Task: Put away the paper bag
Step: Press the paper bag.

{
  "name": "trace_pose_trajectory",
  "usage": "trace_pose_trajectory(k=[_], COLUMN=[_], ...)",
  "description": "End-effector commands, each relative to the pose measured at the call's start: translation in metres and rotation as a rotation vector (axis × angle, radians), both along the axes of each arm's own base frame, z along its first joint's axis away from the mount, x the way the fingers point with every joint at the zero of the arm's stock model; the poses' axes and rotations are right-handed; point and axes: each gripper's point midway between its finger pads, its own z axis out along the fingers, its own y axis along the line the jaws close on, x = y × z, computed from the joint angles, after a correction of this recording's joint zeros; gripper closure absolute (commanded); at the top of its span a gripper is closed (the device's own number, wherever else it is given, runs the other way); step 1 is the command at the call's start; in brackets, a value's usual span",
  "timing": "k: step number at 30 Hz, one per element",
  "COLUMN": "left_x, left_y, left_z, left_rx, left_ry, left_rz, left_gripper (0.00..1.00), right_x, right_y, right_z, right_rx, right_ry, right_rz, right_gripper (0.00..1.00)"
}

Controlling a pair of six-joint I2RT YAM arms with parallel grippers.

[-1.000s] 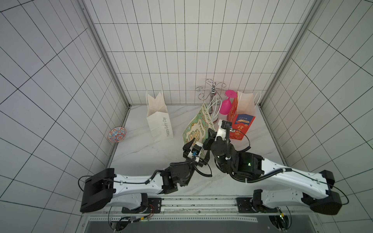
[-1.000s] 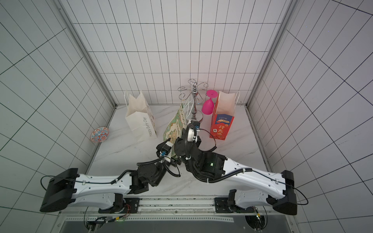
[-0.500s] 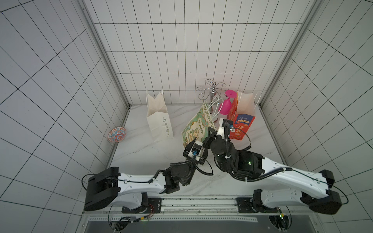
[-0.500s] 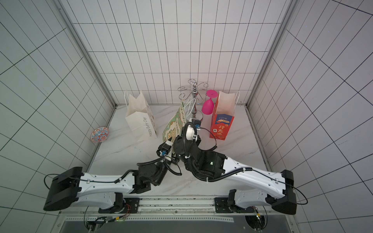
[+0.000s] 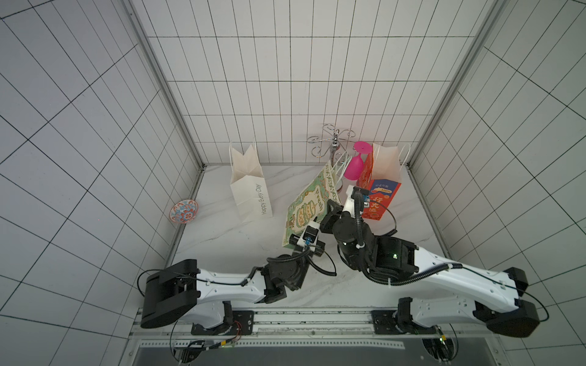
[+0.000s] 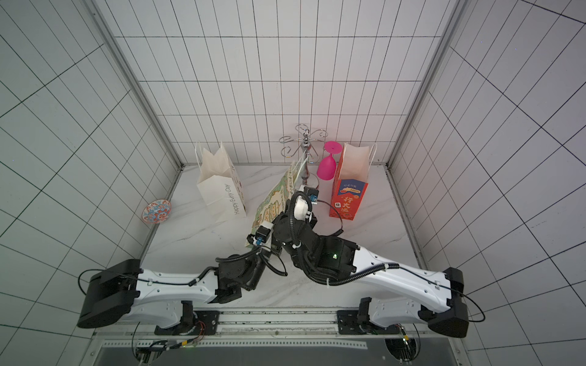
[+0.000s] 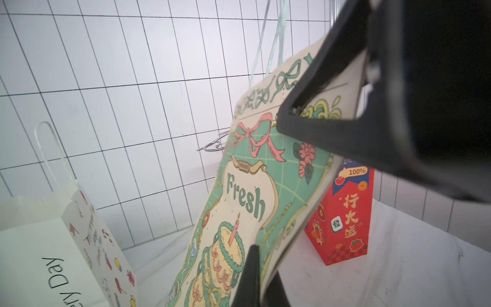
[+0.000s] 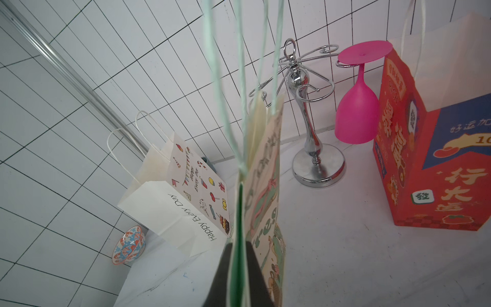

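The paper bag (image 5: 309, 206) (image 6: 274, 202) is folded flat, green and cream with "Fresh" printed on it. It leans over the middle of the marble table, its pale green handles pointing up toward the rack. My right gripper (image 8: 240, 247) (image 5: 332, 207) is shut on the bag's upper side edge. My left gripper (image 7: 261, 268) (image 5: 301, 239) sits at the bag's lower edge. One of its fingers (image 7: 248, 273) presses the printed face and the other stands close behind the fold, so it looks shut on the bag (image 7: 247, 199).
A white "Happy Every Day" bag (image 5: 250, 190) stands at the back left. A red bag (image 5: 380, 193) stands at the back right. A pink glass (image 5: 354, 166) hangs upside down on a chrome rack (image 5: 334, 145). A patterned bowl (image 5: 184, 211) lies by the left wall.
The bag has tipped slightly further right in the right gripper. The left gripper has stayed at its lower edge, and its arm has shifted a little.
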Motion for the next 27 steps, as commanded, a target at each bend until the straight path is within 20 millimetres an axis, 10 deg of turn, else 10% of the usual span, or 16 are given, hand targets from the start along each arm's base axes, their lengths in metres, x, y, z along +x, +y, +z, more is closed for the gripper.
trace_pose_trajectory(k=[1, 15, 21, 27], left_x=[0.006, 0.012, 0.016, 0.013], left_y=[0.003, -0.003, -0.002, 0.007], left_z=[0.020, 0.008, 0.007, 0.010], left_rx=[-0.059, 0.003, 0.043, 0.011], left_ry=[-0.037, -0.097, -0.119, -0.121], left_rz=[0.057, 0.083, 0.108, 0.046], left_gripper=[0.16, 0.55, 0.97, 1.00], right_x=[0.000, -0.003, -0.007, -0.025], right_y=[-0.006, 0.000, -0.002, -0.015], right_z=[0.034, 0.042, 0.045, 0.084], right_rx=[0.131, 0.185, 0.181, -0.066], right_ry=[-0.017, 0.003, 0.002, -0.129], right_rz=[-0.056, -0.010, 0.019, 0.218], right_gripper=[1.00, 1.00, 1.00, 0.27])
